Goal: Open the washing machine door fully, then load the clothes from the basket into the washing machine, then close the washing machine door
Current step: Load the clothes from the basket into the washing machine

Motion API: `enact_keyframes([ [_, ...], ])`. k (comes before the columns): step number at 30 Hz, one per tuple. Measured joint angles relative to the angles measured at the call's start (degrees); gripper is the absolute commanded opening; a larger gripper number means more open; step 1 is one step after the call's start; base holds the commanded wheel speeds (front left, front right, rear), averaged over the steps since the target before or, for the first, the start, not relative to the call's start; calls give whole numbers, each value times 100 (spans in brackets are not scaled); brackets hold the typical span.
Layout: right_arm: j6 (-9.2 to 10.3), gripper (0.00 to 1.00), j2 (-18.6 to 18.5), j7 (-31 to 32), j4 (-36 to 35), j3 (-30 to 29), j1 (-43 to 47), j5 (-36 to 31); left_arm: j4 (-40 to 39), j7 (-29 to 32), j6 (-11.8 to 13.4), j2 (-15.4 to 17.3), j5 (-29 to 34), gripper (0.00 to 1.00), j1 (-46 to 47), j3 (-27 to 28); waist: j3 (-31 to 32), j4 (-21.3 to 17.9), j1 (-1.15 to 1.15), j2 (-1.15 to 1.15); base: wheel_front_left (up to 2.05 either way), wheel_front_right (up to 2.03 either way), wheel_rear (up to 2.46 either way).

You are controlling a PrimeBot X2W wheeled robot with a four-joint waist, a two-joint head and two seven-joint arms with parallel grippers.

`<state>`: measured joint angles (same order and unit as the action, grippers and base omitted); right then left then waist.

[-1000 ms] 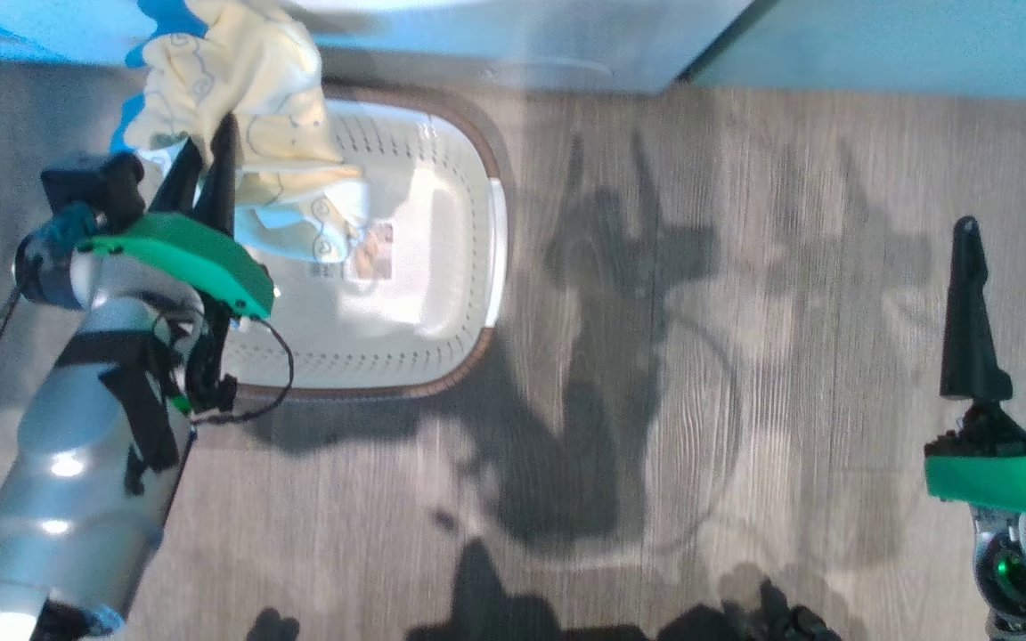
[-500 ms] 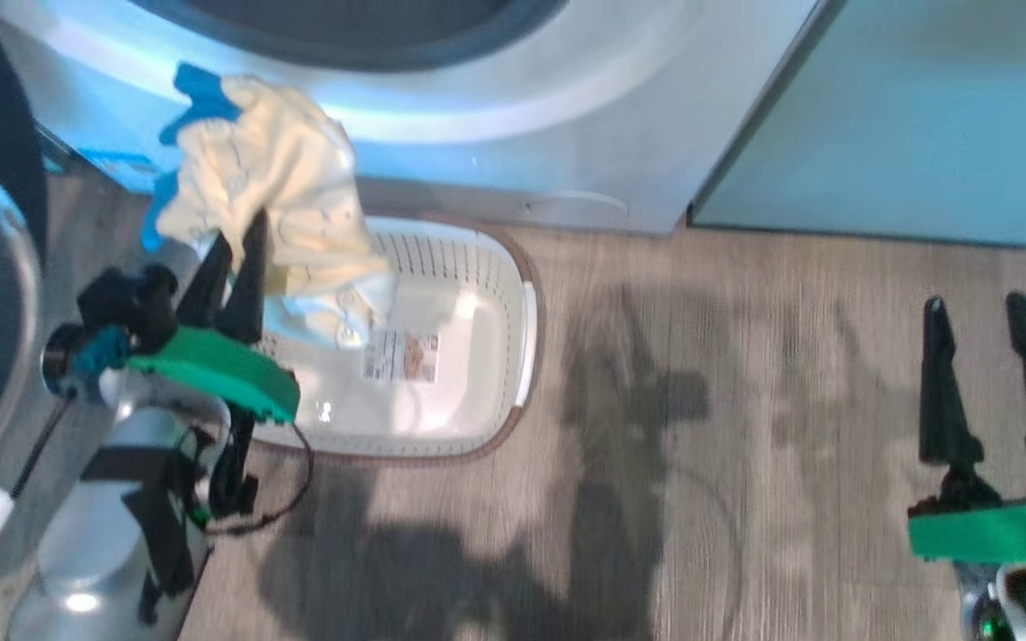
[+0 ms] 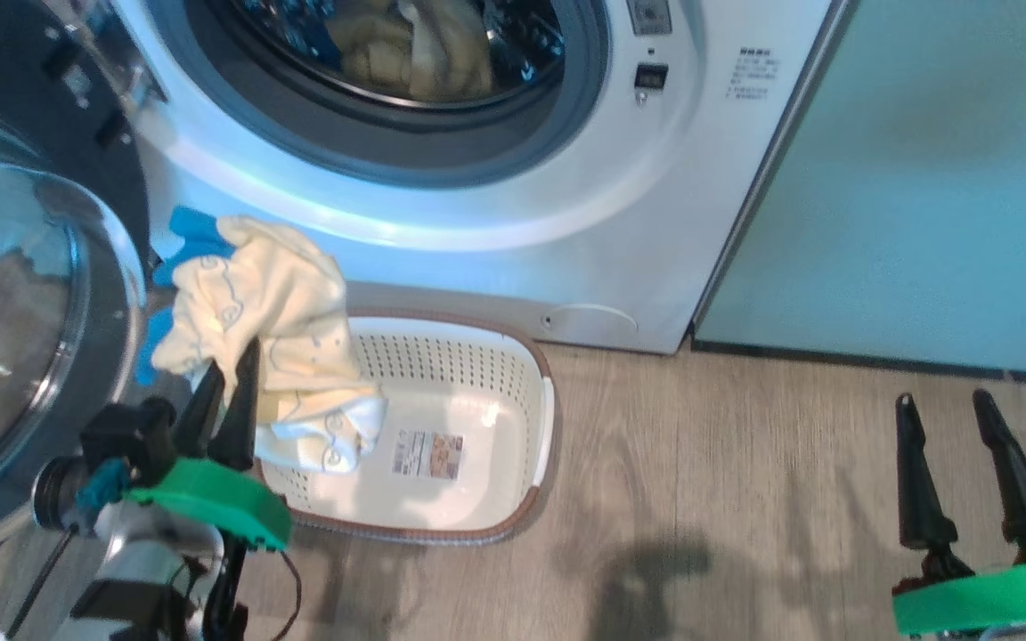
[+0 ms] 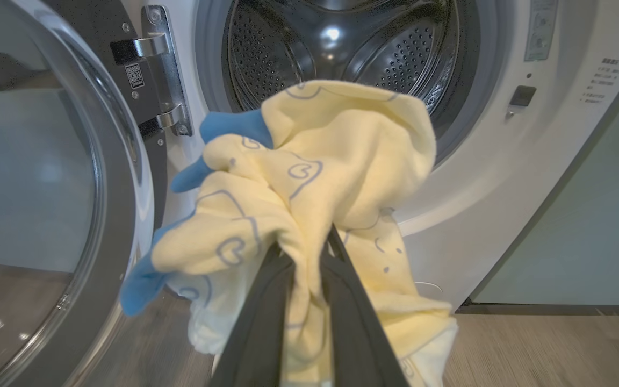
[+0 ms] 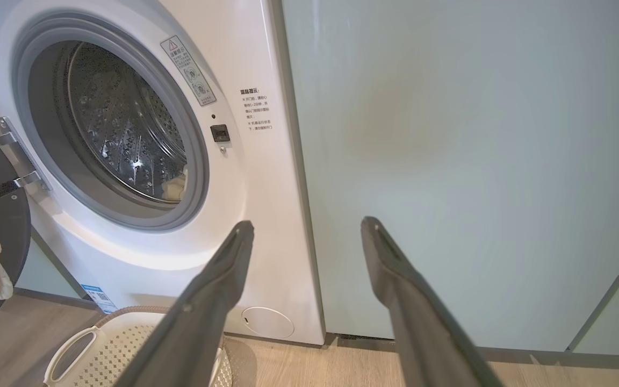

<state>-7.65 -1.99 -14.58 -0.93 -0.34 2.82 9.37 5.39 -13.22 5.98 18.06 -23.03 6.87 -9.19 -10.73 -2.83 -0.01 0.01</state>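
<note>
Plainly, the left gripper [image 4: 305, 252] is pinching a garment [image 4: 315, 161]: its two dark fingers press together on a fold of pale yellow cloth printed with thin blue hearts and loops, with bright blue trim poking out to the left. In the head view the left forearm rises from the lower left corner. Its green wrist plate is tilted and its fingers point up and slightly right. The garment bunches over the fingertips and hangs above the left end of the basket [image 3: 549, 418]. Whether the cloth touches the basket cannot be told.

The basket is cream with perforated walls and a brown rim, and it sits on the wood floor just before the washer [image 3: 566, 223]. A sticker [image 3: 428, 454] on its bottom carries a small picture and print too fine to read. The door [image 3: 32, 312] stands swung wide to the left, its glass bowl bulging outward. A QR code sticker [image 4: 135, 76] sits on the dark panel beside the hinge. More yellow clothes [image 3: 424, 44] lie inside the steel drum.

To the right of the opening are a warning sticker [image 5: 188, 70] with a red triangle and a block of Chinese characters [image 5: 256, 110], both unreadable. A blue label [image 5: 97, 295] shows low on the washer's front.

The right gripper [image 3: 940, 401] is at the lower right, fingers spread wide and pointing up over bare floor, well apart from the basket. It faces the seam between the washer and a pale green cabinet [image 5: 476, 161].
</note>
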Motion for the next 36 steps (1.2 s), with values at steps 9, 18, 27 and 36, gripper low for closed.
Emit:
enact_keyframes([
  [9,0,100,0,151,-37,-4,321,-31,-465,165,133,62,35,0,-628,-11,544,134,0,0,0,0,0],
  [18,0,100,1,214,-154,-86,638,-15,-673,270,221,104,33,0,-1010,-21,856,62,0,0,0,0,0],
  [27,0,100,1,311,-190,-85,638,14,-714,322,233,111,32,0,-1029,-43,928,26,0,0,0,0,0],
  [36,0,100,1,320,-215,-81,639,14,-716,322,235,113,22,0,-1031,-75,942,39,1,0,0,0,0],
])
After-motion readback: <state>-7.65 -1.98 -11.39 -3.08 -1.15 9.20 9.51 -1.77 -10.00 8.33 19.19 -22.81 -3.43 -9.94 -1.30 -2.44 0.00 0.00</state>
